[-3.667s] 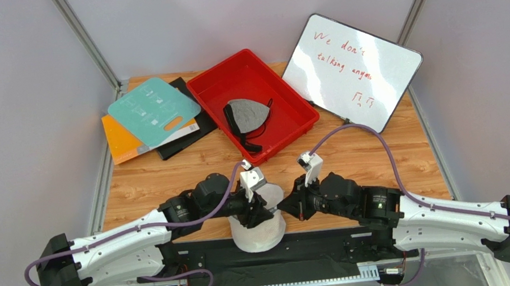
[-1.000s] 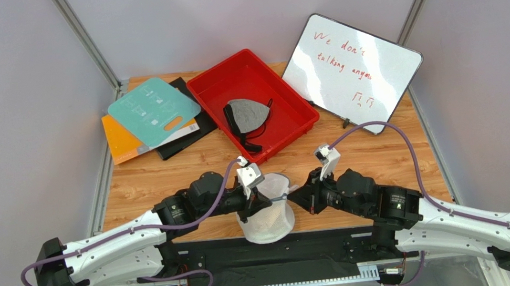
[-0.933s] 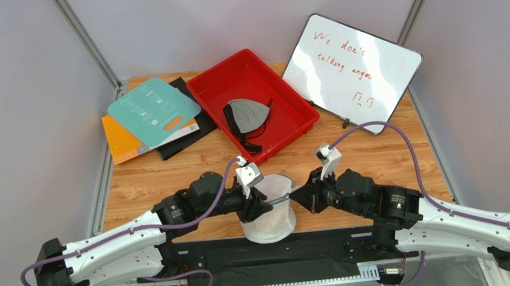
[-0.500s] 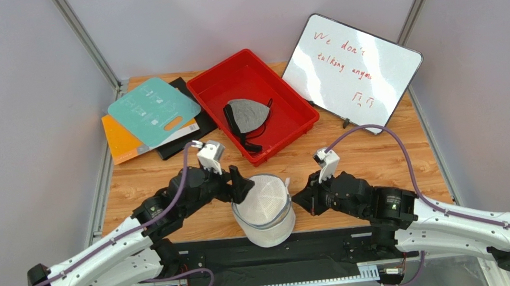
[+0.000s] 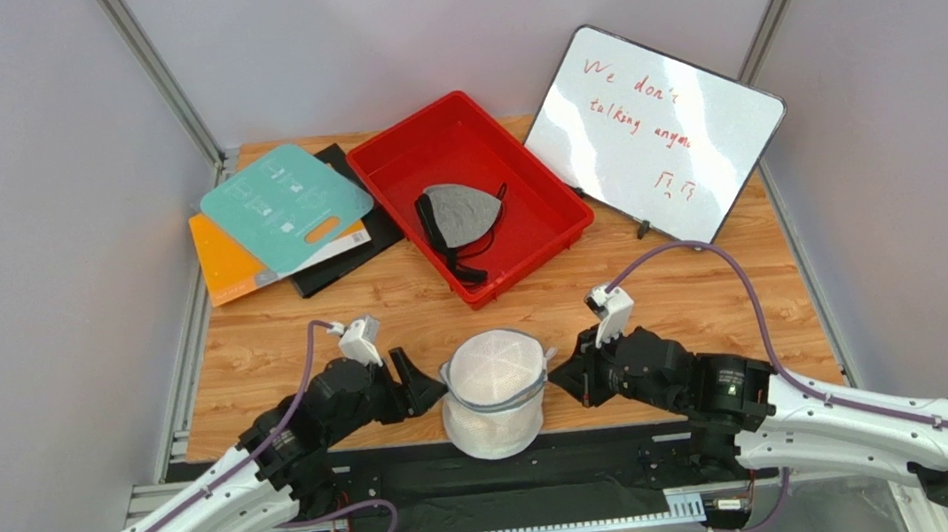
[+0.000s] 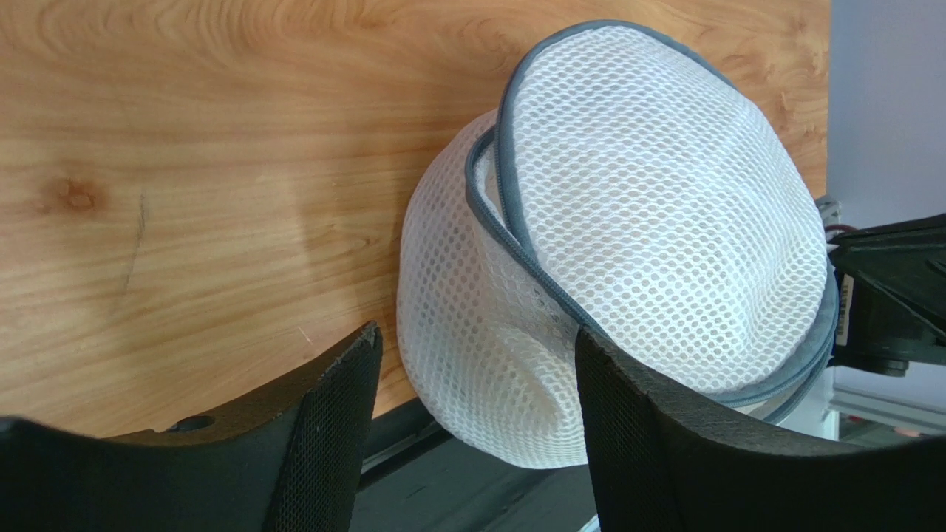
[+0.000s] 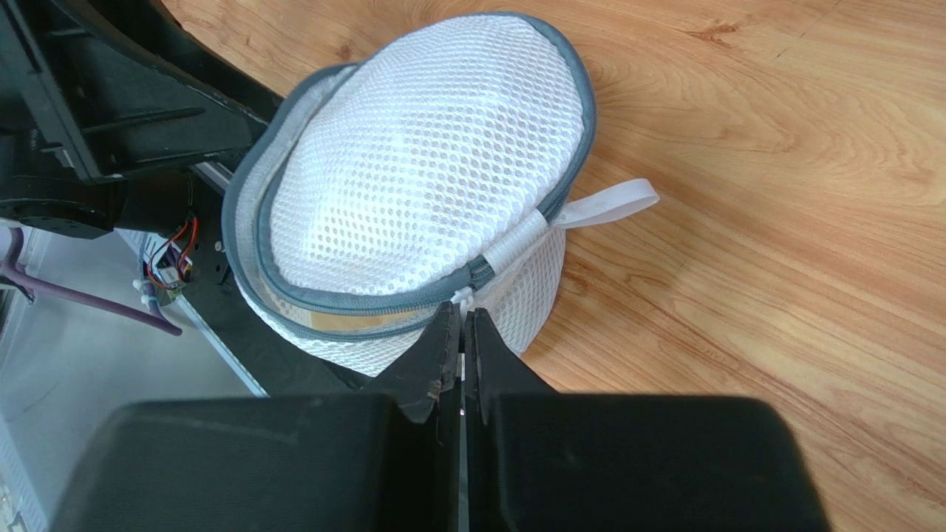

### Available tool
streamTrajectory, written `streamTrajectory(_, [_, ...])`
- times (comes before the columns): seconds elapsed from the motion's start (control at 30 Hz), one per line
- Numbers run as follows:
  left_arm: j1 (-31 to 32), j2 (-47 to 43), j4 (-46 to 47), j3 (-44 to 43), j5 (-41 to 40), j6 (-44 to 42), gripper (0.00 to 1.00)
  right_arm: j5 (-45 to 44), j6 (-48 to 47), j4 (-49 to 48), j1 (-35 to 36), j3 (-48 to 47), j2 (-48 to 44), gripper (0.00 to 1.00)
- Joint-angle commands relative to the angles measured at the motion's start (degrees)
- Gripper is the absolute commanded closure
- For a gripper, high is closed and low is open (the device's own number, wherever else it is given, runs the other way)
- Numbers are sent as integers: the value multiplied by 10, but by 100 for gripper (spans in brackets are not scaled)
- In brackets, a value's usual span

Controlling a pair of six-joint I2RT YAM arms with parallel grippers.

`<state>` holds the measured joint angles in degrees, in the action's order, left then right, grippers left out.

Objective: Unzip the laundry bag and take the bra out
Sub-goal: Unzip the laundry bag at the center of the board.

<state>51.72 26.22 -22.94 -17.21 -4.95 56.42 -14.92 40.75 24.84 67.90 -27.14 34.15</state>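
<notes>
A light wooden desk [image 5: 313, 331] stands in a booth of pale grey walls. At its near edge, in the middle, sits the round white mesh laundry bag [image 5: 494, 391] with a grey zipper band around its rim. It lies partly over the black strip [image 5: 595, 453] that runs along that edge. The bag's domed top is tipped up on one side and the zipper is partly undone. In the right wrist view a sliver of the soft beige bra [image 7: 333, 323] shows in the gap; the rest is inside the bag.

Just left of the bag, the left gripper [image 5: 430, 381] has its fingers apart and holds nothing. On the other side, the right gripper [image 5: 556, 372] has its fingers pressed together, tips at the zipper band beside a white fabric loop [image 7: 605, 203]. Whether they pinch the zipper pull cannot be told.

Farther back, a red plastic tray [image 5: 459, 147] holds a grey bra with black straps [image 5: 460, 214]. To its left a teal plastic board [image 5: 285, 205], an orange folder [image 5: 225, 270] and a black sheet [image 5: 335, 266] lie overlapping. At the far right a whiteboard with red writing [image 5: 652, 132] stands tilted.
</notes>
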Motion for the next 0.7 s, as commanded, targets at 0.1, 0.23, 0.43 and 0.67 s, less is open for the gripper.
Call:
streamTrajectory(0.1, [0,-5,50,-21,-16,52,30,-6,0,-15,0,-2,10,100])
streamTrajectory(0.23, [0,-6,54,-24,-37,62,30,-5,-1,-19,-1,2,13,100])
streamTrajectory(0.43, [0,10,97,-7,-42,76,30,-6,-3,-19,-1,2,12,100])
streamTrajectory(0.67, [0,67,128,-13,-12,68,50,-5,-5,-20,-1,3,13,100])
